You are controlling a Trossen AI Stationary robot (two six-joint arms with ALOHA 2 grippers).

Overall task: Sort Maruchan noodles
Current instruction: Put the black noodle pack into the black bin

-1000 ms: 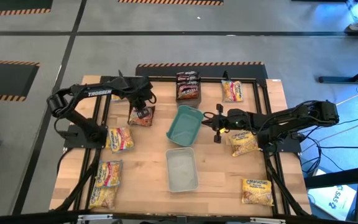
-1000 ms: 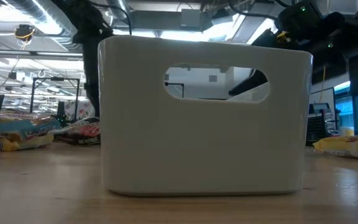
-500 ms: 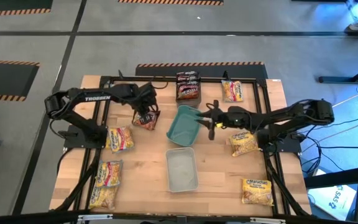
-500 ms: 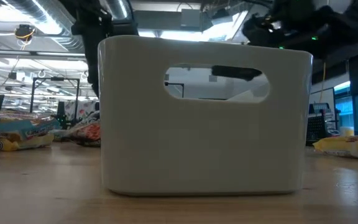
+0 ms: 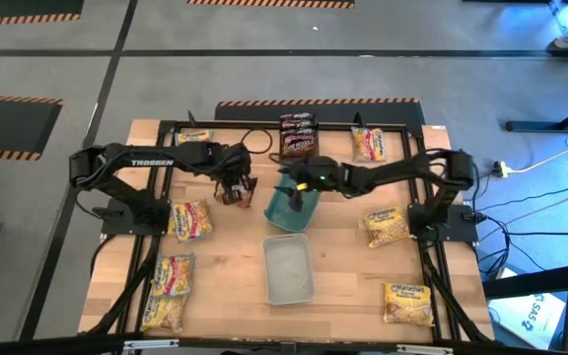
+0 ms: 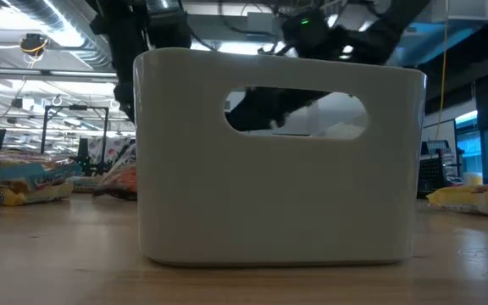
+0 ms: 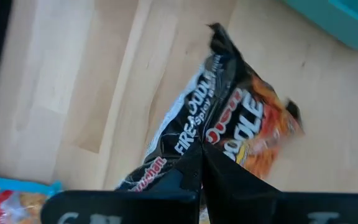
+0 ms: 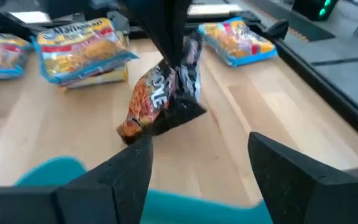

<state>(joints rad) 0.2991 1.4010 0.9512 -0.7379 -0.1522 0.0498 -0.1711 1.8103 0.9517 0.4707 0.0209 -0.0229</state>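
pale wooden table (image 5: 225, 266) on a grey floor with striped hazard tape. nearest, a boxy off-white bin (image 6: 278, 157) with a handle slot, then crinkly yellow packets (image 5: 177, 219) printed "maruchan". mid-table, the left gripper (image 5: 235, 186) pinches a dark packet (image 7: 229, 130) by its edge; its label reads "fire" and "noodle", and it hangs tilted just beside the smooth teal tray (image 5: 294, 205). the right gripper (image 5: 300, 189), fingers spread and holding nothing, sits over that tray. more dark packets (image 5: 299, 138) lie at the far edge.

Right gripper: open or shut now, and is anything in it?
Open and empty. The right gripper hangs over the teal tray with its fingers spread apart and nothing between them.
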